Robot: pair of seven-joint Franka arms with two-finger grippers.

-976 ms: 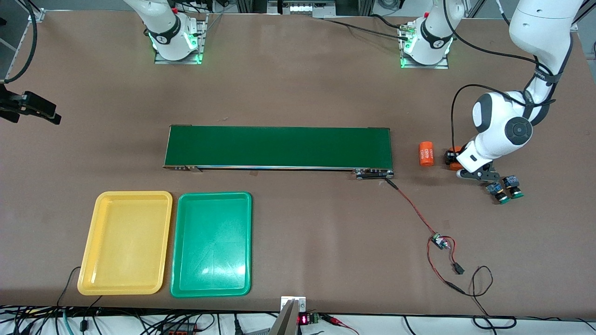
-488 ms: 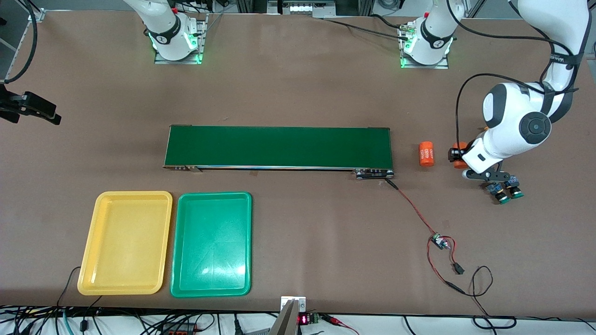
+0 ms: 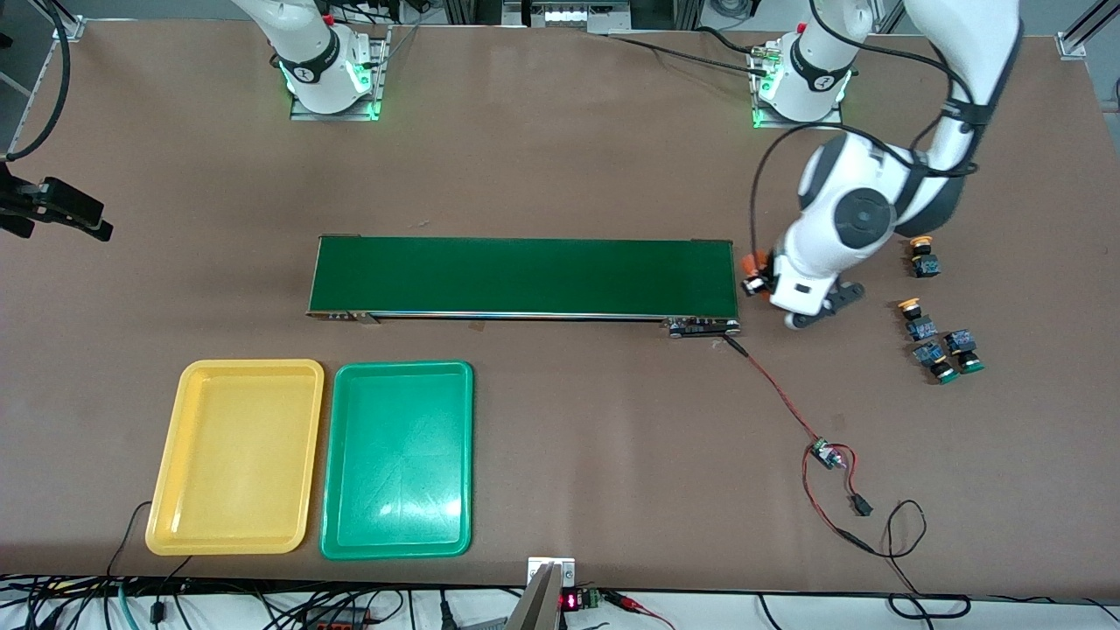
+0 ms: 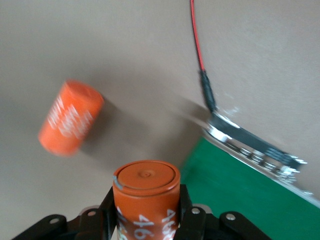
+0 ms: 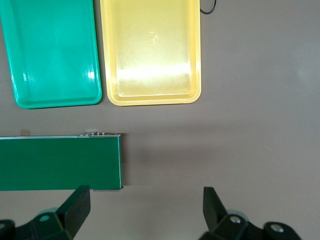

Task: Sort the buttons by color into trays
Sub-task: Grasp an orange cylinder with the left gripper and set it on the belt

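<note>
Two yellow-capped buttons [image 3: 920, 255] [image 3: 915, 318] and two green-capped buttons [image 3: 938, 364] [image 3: 963, 352] sit clustered on the table at the left arm's end. My left gripper [image 3: 754, 282] [image 4: 146, 200] is shut on an orange cylinder [image 4: 146, 184] with white print, well above the table beside the end of the conveyor belt [image 3: 525, 276]. The yellow tray [image 3: 234, 455] and green tray [image 3: 398, 459] lie empty side by side, nearer the front camera than the belt. My right gripper [image 5: 145, 195] hangs open and empty high over the table by the belt's end [image 5: 112, 162], waiting.
A second orange cylinder [image 4: 70, 117] lies on its side on the table near the held one; the left arm hides it in the front view. A red wire with a small circuit board [image 3: 822, 453] runs from the belt's end toward the front camera.
My left arm has swung away from the button cluster toward the belt's end, carrying the orange cylinder. The two yellow-capped buttons it covered now show. The right gripper barely moved.
</note>
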